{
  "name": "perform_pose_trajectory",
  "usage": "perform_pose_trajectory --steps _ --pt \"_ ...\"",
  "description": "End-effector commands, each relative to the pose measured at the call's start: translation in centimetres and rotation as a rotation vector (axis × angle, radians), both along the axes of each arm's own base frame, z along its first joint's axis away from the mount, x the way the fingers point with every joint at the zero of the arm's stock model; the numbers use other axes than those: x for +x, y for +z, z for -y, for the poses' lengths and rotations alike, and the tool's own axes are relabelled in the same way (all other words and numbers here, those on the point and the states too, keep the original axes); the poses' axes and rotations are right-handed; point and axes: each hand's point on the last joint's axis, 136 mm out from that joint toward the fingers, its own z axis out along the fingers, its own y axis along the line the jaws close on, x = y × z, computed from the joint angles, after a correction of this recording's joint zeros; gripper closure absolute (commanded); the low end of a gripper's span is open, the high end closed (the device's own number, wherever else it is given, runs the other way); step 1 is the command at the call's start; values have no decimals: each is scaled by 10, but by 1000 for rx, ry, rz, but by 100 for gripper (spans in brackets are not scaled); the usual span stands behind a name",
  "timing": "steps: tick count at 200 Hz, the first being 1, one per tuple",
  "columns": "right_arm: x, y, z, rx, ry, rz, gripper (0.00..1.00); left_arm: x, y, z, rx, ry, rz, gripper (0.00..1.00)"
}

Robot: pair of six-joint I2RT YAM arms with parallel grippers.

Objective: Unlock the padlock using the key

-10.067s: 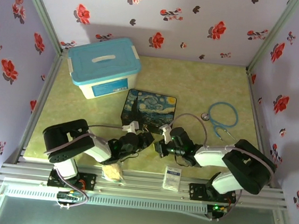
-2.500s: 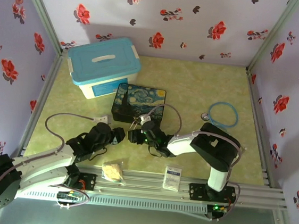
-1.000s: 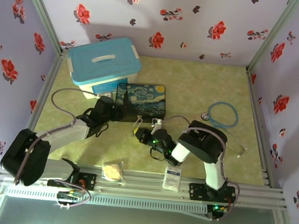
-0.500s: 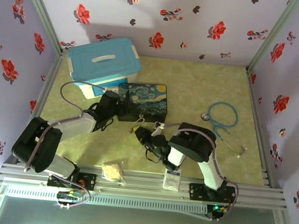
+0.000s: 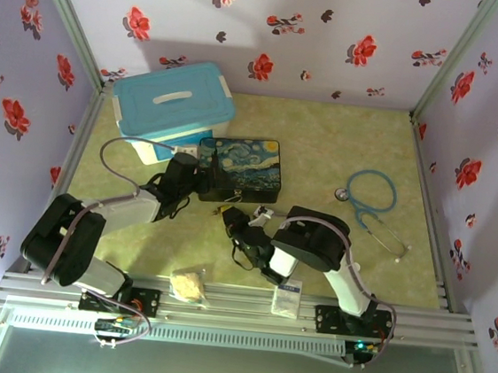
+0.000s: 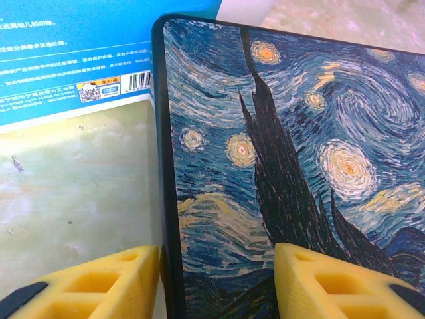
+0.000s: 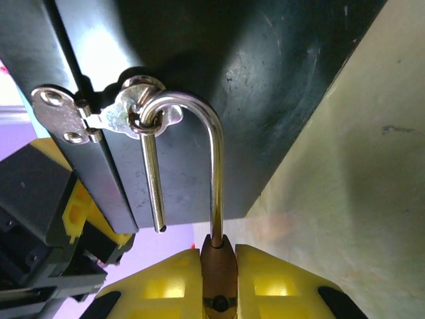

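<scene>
The right hand [image 7: 219, 258] is clamped on the padlock [image 7: 218, 264], its two yellow foam-like fingers [image 7: 163, 286] pressed to either side of the smooth brass body. Half a second ago it sat slightly nearer; it has edged towards the tin. The thin, polished silver shackle [image 7: 216, 166] stands out of the body: its long leg is seated and its short leg hangs free, with the curve hooked through the ring of the metal hasp [image 7: 113, 116] on the dark tin [image 7: 252, 80].

The left hand [image 6: 216, 259] is spread apart, straddling the tin's rounded left edge, one finger over the table [image 6: 73, 193] and the other over the painted, swirl-patterned lid. Ten seconds ago both hands were huddled near the tin's front; the tin now lies farther back and to the left, just beside the blue-lidded plastic box [image 5: 173, 107].

There is one padlock, one tin and one box. One blue stethoscope [image 5: 371, 192] lies to the right, and two small packets sit at the near edge, one crumpled [image 5: 190, 284] and one flat and white [image 5: 287, 296].
</scene>
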Motion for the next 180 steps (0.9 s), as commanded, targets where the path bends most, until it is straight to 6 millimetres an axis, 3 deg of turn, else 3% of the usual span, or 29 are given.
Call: perform_pose_trajectory --steps 1,31,47,73,101,134,180 --pt "18 -30 31 -165 -183 -27 98 -23 -45 -22 133 1 -128 53" --pt "22 -20 32 -283 -207 -5 100 -24 -47 -24 148 6 -132 53" --pt "24 -13 36 -278 -232 13 100 -24 -48 -27 156 13 -131 54" --pt "26 -21 47 -227 -295 -14 100 -25 -54 -30 172 17 -136 55" --pt "32 -15 41 -85 -312 21 100 -28 -61 -31 183 12 -148 57" --pt "30 -17 53 -102 -338 19 100 -28 -65 -32 192 8 -156 57" --pt "37 -7 68 -167 -332 49 100 -28 -66 -31 186 13 -158 58"
